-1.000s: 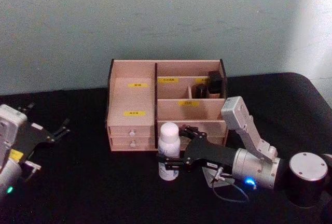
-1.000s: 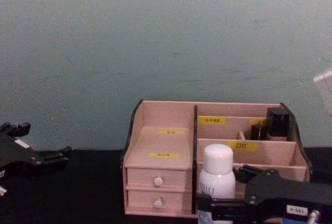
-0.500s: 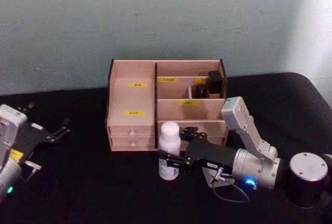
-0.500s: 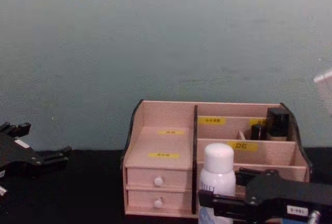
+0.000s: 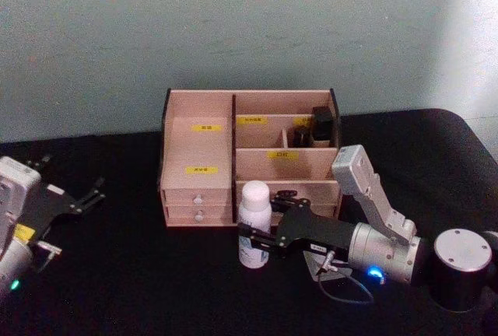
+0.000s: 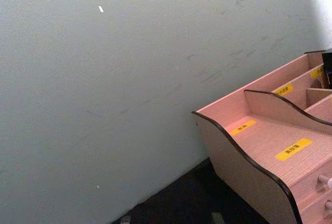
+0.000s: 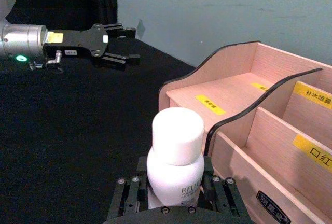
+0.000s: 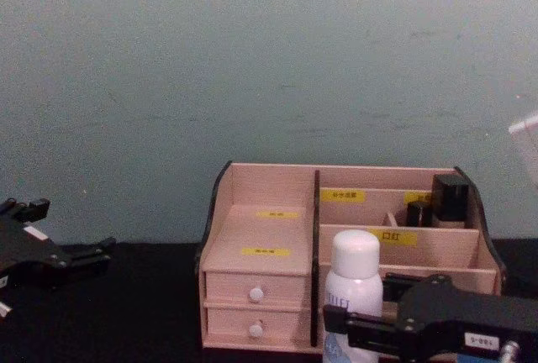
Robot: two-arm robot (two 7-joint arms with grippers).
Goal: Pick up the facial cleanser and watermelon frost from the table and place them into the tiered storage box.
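Observation:
A white bottle with a white cap (image 5: 253, 223), which I take for the facial cleanser, stands upright just in front of the tiered storage box (image 5: 198, 149). My right gripper (image 5: 254, 244) is shut on the bottle's body, one finger on each side. The right wrist view shows the bottle (image 7: 175, 156) between the fingers (image 7: 127, 195), close to the box (image 7: 233, 89). In the chest view the bottle (image 8: 353, 283) and right gripper (image 8: 346, 329) sit before the box's (image 8: 261, 228) right half. My left gripper (image 5: 92, 190) rests open at the far left. The watermelon frost is out of view.
Two dark containers (image 5: 320, 124) stand in the box's back right compartment. Black cloth (image 5: 140, 274) covers the table, and a pale wall rises right behind the box. A cable loops on the cloth beside my right wrist (image 5: 342, 285).
My right gripper has closed on the bottle. The left arm has not moved.

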